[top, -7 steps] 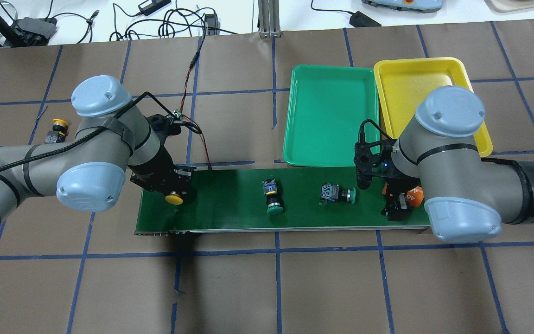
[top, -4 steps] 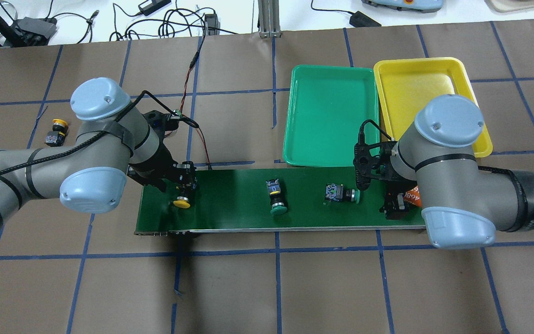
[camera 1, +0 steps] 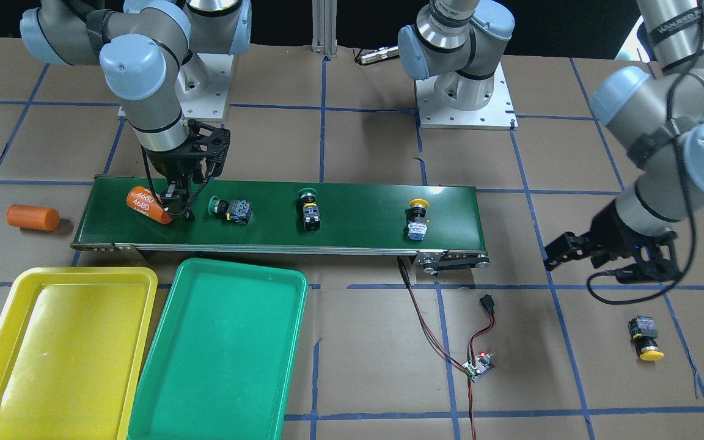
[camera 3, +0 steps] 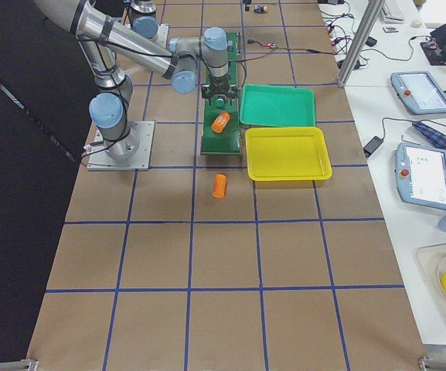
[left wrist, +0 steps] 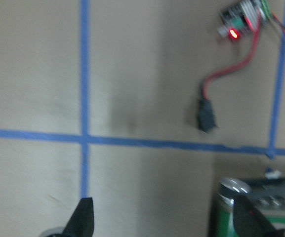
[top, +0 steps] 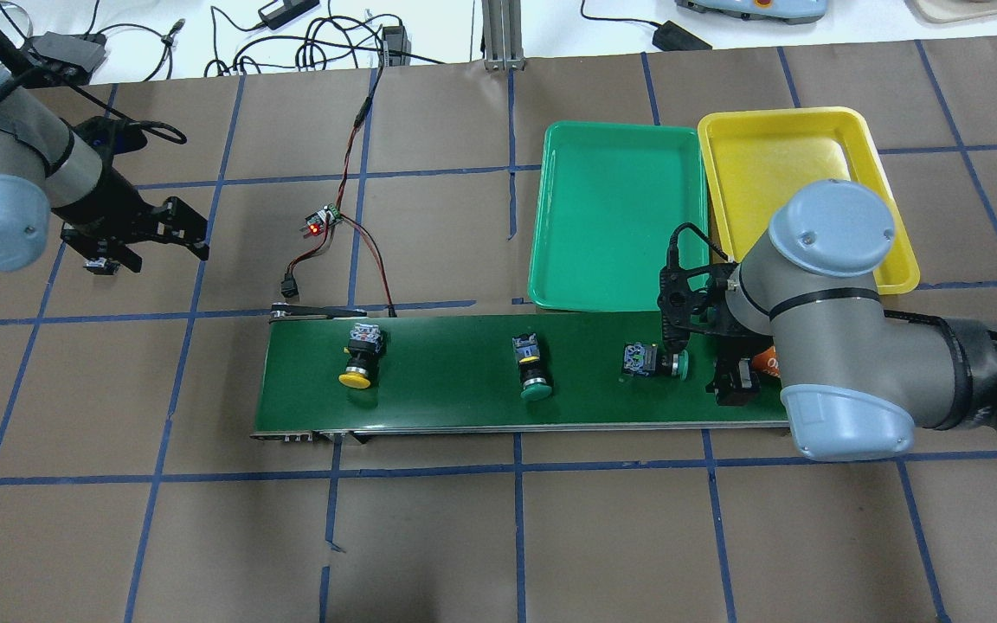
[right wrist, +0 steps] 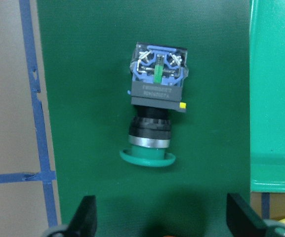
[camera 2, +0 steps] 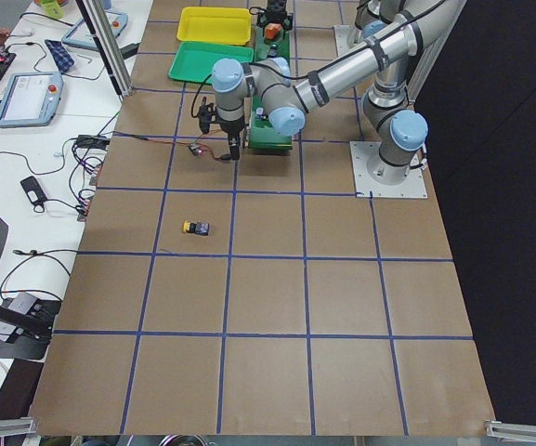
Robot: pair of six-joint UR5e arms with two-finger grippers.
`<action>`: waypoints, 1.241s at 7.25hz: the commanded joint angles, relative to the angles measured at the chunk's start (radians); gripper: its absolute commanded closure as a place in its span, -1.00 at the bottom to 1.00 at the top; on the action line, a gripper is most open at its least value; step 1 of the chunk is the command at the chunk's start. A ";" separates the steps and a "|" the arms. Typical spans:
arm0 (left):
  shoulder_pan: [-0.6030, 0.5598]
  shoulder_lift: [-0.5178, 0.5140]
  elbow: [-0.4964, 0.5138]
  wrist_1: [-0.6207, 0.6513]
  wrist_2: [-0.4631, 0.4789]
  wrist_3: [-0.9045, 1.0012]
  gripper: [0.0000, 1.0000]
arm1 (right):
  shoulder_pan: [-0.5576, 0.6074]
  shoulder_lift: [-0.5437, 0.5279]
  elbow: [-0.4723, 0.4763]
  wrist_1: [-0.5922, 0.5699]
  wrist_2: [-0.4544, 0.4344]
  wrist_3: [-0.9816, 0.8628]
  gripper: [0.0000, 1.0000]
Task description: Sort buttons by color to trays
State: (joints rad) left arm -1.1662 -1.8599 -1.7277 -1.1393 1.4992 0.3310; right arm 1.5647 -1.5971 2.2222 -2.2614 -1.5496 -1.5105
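Collision looked the likeliest mishap near the right end of the conveyor belt, where the right gripper (right wrist: pixel 162 217), spread wide and empty above a green button (right wrist: pixel 154 113) lying sideways on the conveyor belt (top: pixel 447 381), could have knocked the orange cylinder (camera 1: pixel 146 205) just beside it, while the left gripper (left wrist: pixel 166 222) gaped empty over the table left of the belt.

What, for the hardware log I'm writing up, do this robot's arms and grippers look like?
The left arm and the right arm are grey tubes with rounded pale-blue joint caps. Black bands and a black braided cable run along the left arm, and one band carries white lettering. The left gripper and the right gripper are black, each with two slim fingers and a black cable looped at the wrist.
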 commanded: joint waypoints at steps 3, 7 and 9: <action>0.163 -0.367 0.351 0.007 0.075 0.371 -1.00 | 0.000 0.042 0.001 -0.020 0.003 0.029 -0.57; 0.164 -0.418 0.306 0.010 0.073 0.368 -0.34 | 0.002 0.042 0.001 -0.017 -0.001 0.029 0.24; 0.164 -0.412 0.318 0.010 0.088 0.344 0.61 | 0.000 0.040 0.001 -0.018 -0.006 0.036 0.60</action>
State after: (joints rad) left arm -1.0018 -2.2755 -1.4133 -1.1290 1.5756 0.6901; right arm 1.5651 -1.5564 2.2227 -2.2783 -1.5508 -1.4782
